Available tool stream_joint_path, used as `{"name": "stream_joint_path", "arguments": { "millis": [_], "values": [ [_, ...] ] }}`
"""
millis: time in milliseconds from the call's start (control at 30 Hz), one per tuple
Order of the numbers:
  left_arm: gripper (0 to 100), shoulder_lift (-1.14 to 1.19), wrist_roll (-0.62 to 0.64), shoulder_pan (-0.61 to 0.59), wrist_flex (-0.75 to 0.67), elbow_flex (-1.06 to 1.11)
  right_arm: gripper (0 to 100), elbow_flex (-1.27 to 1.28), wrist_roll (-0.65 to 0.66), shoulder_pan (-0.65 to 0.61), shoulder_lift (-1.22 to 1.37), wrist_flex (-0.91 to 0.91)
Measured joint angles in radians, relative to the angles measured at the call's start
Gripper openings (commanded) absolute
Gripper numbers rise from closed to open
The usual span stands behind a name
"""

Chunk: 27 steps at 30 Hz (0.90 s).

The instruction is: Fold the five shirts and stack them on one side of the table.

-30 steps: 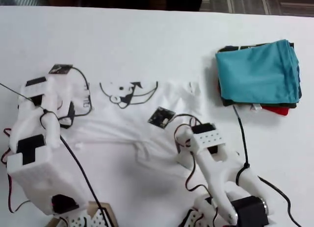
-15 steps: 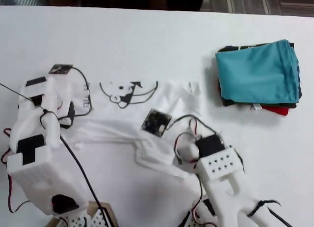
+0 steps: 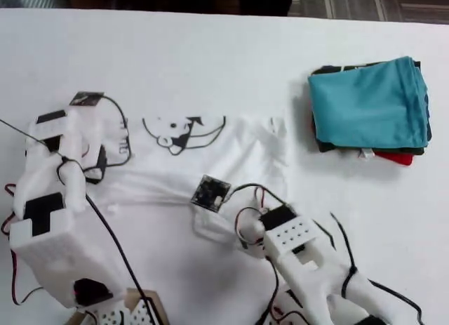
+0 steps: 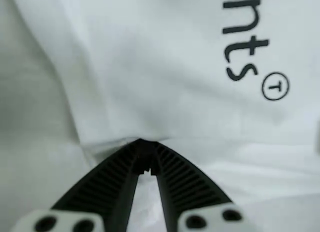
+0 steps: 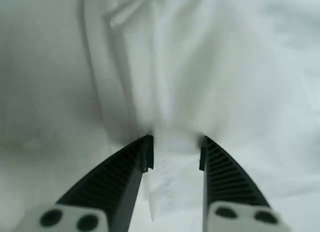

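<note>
We're on what looks like the last garment! The stack of folded shirts (image 3: 368, 107) sits at the two o'clock side of the table (image 3: 210, 44). A teal shirt (image 3: 365, 100) is on top, with black and red edges peeking out beneath; I can't count the layers exactly.

The white shirt (image 3: 231, 146), the one with the cartoon print, lies stretched across the middle toward nine o'clock, rumpled along its near edge. At eight o'clock the left gripper (image 4: 145, 151) has its jaws pressed together, pinching a ridge of that white cloth. Down around five to six o'clock the right gripper (image 5: 175, 152) is low on the fabric with jaws apart, a raised fold of hem right between them, not yet squeezed.

I read this as the grasp before a fold. Next, I'd say, the right jaws need to close on that fold. Then both arms should lift together and carry the near edge toward twelve o'clock, evenly, or the thin cloth may bunch.
</note>
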Motion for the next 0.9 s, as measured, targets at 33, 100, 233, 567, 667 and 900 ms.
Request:
{"name": "stream_joint_path", "arguments": {
  "millis": [33, 100, 233, 567, 667, 900],
  "values": [
    [3, 0.0, 0.0, 0.0, 0.0, 0.0, 15.6, -0.015, 0.0, 0.0, 0.025, 0.0],
    [3, 0.0, 0.0, 0.0, 0.0, 0.0, 15.4, -0.037, -0.002, 0.0, 0.061, 0.002],
    [3, 0.0, 0.0, 0.0, 0.0, 0.0, 2.9, -0.064, -0.002, 0.002, 0.101, 0.002],
    [3, 0.0, 0.0, 0.0, 0.0, 0.0, 2.0, -0.074, 0.0, 0.003, 0.109, -0.005],
    [3, 0.0, 0.0, 0.0, 0.0, 0.0, 2.0, -0.074, 0.002, 0.003, 0.109, -0.005],
    [3, 0.0, 0.0, 0.0, 0.0, 0.0, 2.1, -0.189, 0.002, 0.003, 0.12, 0.123]
  ]
}}
